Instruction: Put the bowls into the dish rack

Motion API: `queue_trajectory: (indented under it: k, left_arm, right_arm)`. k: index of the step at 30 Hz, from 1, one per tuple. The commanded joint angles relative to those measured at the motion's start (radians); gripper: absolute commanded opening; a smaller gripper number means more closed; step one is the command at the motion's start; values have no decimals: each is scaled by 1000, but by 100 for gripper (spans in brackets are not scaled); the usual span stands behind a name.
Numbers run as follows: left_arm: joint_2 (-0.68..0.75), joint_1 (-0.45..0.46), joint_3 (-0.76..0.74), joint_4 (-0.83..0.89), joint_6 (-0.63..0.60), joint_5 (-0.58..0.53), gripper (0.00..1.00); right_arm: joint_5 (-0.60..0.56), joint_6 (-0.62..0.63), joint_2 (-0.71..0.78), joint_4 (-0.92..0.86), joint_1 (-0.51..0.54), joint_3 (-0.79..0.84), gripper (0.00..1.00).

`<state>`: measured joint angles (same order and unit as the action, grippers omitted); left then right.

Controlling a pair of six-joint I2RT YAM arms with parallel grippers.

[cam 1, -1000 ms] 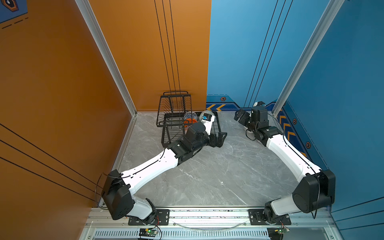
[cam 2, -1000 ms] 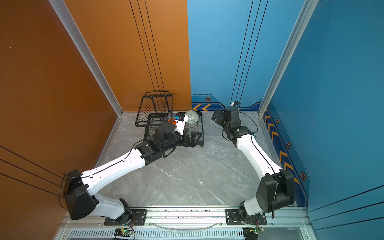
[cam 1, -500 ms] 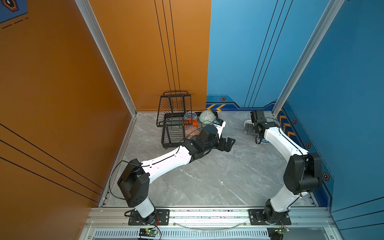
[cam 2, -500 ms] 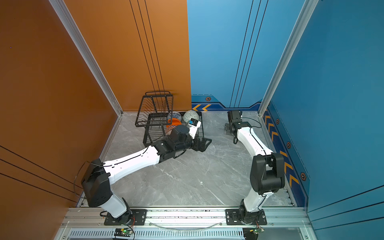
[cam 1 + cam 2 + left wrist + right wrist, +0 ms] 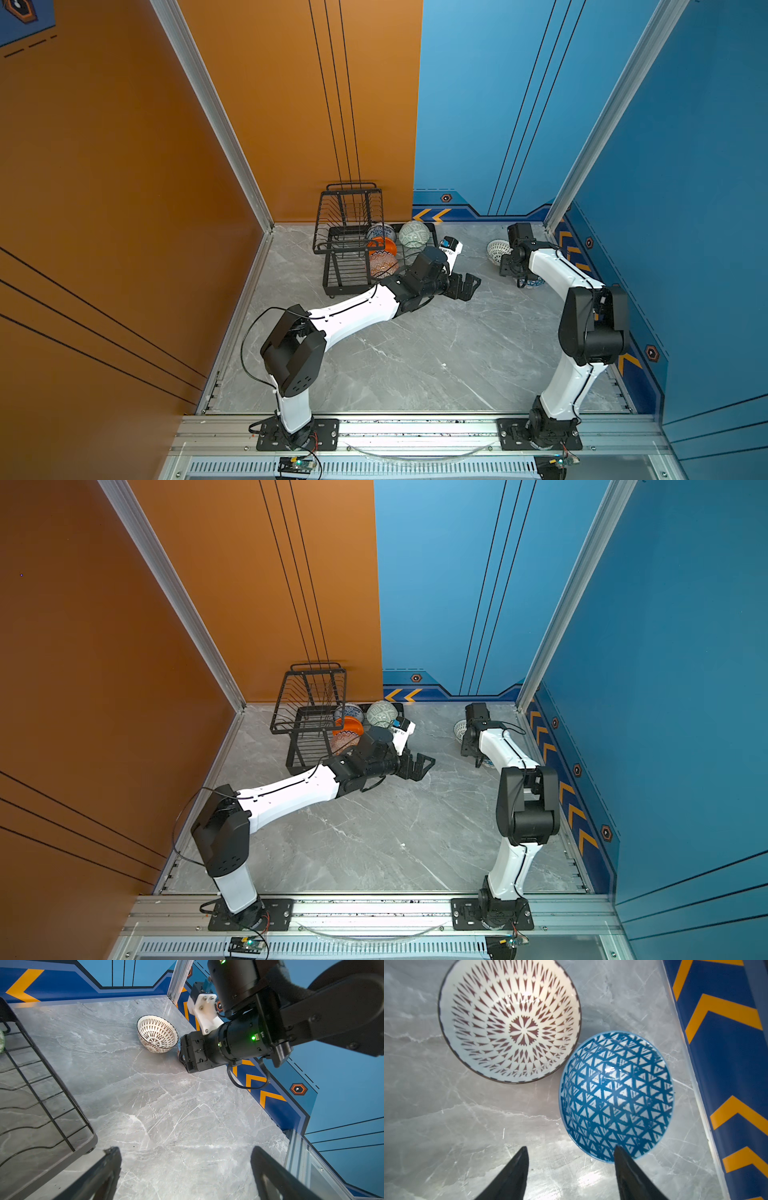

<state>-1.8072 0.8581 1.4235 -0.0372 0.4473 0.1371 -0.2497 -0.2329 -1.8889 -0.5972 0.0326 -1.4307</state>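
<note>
Marble desk (image 5: 415, 365) is lying btwn orange/blue walls (image 5: 291, 104). L pincer (image 5: 185, 1149), R pincer (image 5: 571, 1147) both gaping. R arm (image 5: 552, 266) is mostly hiding blue bowl (image 5: 535, 283) overhead.

The rack (image 5: 350, 191) is black wire. The floral bowl (image 5: 379, 230) is blue on white. The orange bowl (image 5: 386, 245) is plain and glossy. The geometric bowl (image 5: 382, 264) is orange with fine white patterning. The green bowl (image 5: 414, 234) is pale with a darker net of lines. The lattice bowl (image 5: 508, 1020) is white with a dark rim and brown-red darts radiating from a central star. The triangle bowl (image 5: 615, 1095) is blue with white triangles. The table (image 5: 415, 353) is grey, white-veined marble.
</note>
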Motion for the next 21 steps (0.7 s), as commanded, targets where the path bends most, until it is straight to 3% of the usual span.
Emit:
queue_trajectory:
  k: [1,4,14,21]
  left_arm:
    - [-11,-9,34,-8,11,27,98]
    - [-11,-13,30,-9,13,29,98]
    - [7,-25,3,-8,10,29,98]
    - [19,-35,-8,-7,11,31,98]
  right_arm:
    - [24,6,-24,-28,1,-32,59]
    - [25,4,-43,-21,0,-36,53]
    - [48,0,-102,-10,-50,-42,46]
    - [63,8,-134,-7,-49,-71,35]
